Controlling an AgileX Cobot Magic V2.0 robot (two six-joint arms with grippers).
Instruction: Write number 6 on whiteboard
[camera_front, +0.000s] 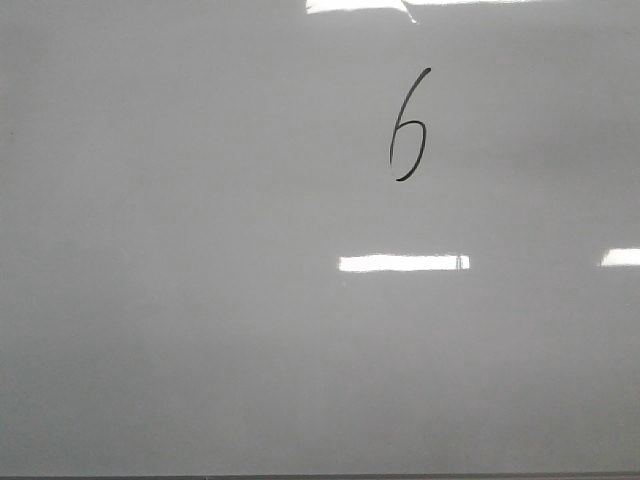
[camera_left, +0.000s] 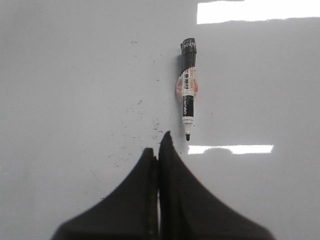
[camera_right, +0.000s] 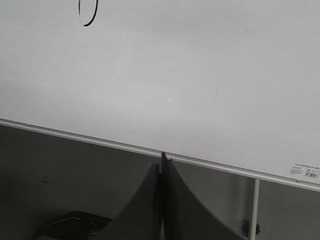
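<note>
A thin slanted black number 6 (camera_front: 408, 126) stands on the upper right part of the glossy pale whiteboard (camera_front: 200, 300). Its lower loop shows in the right wrist view (camera_right: 88, 15). Neither gripper shows in the front view. My left gripper (camera_left: 159, 145) is shut and empty over the board. A black and white marker (camera_left: 187, 90) lies on the board just beyond its tips, uncapped tip toward the gripper. My right gripper (camera_right: 162, 160) is shut and empty, at the board's framed edge (camera_right: 100, 140).
Bright rectangular light reflections (camera_front: 403, 263) lie across the board. Small dark ink specks (camera_left: 145, 125) dot the board near the marker. Off the board's edge, the right wrist view shows a dark floor, a white stand leg (camera_right: 255, 210) and a dark object (camera_right: 70, 227).
</note>
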